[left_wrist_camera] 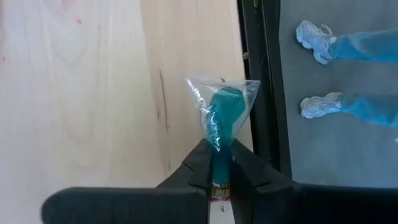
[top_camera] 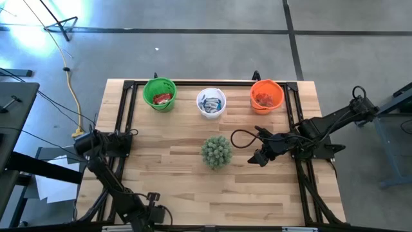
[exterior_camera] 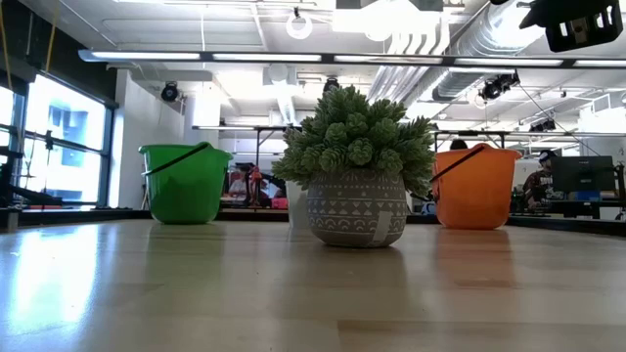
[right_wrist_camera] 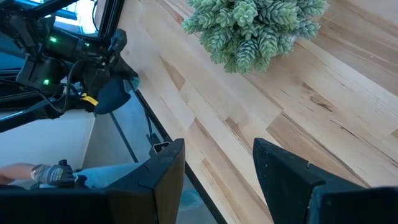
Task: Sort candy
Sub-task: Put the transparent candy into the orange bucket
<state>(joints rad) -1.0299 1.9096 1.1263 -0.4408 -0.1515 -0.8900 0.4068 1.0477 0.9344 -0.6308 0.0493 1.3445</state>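
Left gripper [left_wrist_camera: 219,163] at the desk's [top_camera: 174,193] front edge: jaws pinched on a teal candy [left_wrist_camera: 222,115] in clear crinkly wrap. Light, slippery; best held by the twisted wrapper tail. Right gripper [right_wrist_camera: 217,165] near the spiky potted plant [top_camera: 216,152], jaws apart, empty. Beyond: green [top_camera: 159,94], white [top_camera: 211,102], orange buckets [top_camera: 266,96] holding sweets.

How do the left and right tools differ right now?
The left tool is shut on a teal candy in a clear wrapper; the right tool is open and empty. The left tool sits at the table's front edge, the right tool over the table beside the spiky plant. Both are dark, two-fingered, and away from the cups.
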